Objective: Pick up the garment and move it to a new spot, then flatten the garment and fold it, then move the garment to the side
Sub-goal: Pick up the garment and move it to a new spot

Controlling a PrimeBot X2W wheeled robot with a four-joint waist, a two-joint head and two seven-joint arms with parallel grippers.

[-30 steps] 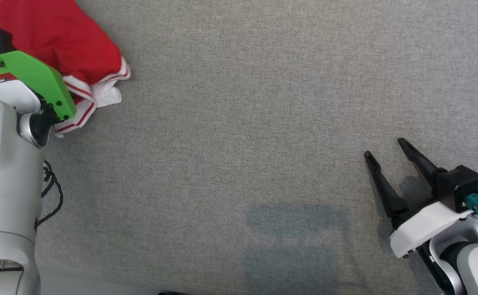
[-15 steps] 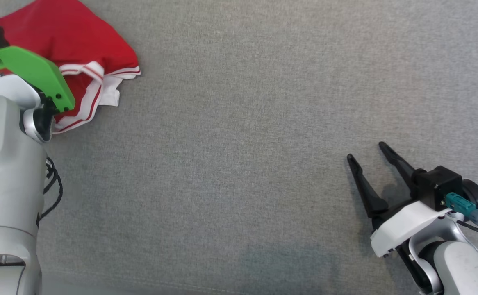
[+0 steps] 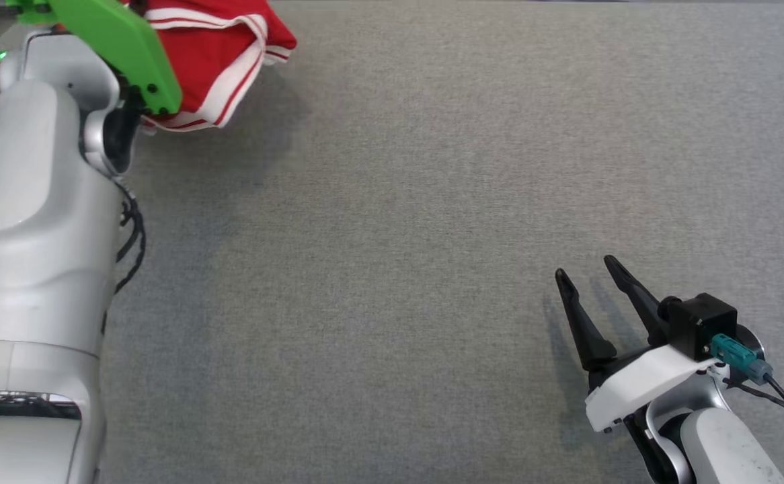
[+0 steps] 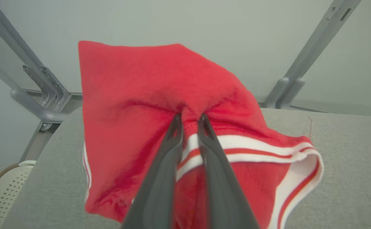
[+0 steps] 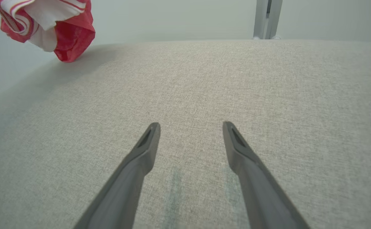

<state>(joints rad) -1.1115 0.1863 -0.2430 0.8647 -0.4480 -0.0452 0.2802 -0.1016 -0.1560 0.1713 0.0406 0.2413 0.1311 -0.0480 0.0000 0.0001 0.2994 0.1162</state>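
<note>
Clamping red garment (image 4: 131, 79) in left hand (image 4: 190, 118), near striped hem (image 4: 252, 152). Hanging bunched above far-left corner of grey surface (image 3: 399, 202), seemingly clear of it. Holding right hand (image 3: 584, 266) wide open, empty, over near-right area.

Bright, even light; soft shadow beneath the garment (image 3: 198, 60) (wrist views curve at edges).

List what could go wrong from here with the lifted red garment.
1. The left jaws pinch just a small bunch of the garment by its striped hem; it may slip out mid-carry.
2. It hangs crumpled near the edge of the table; dropped here, part might slide off.
3. The right jaws stand open far away, so no second hold is ready.
</note>
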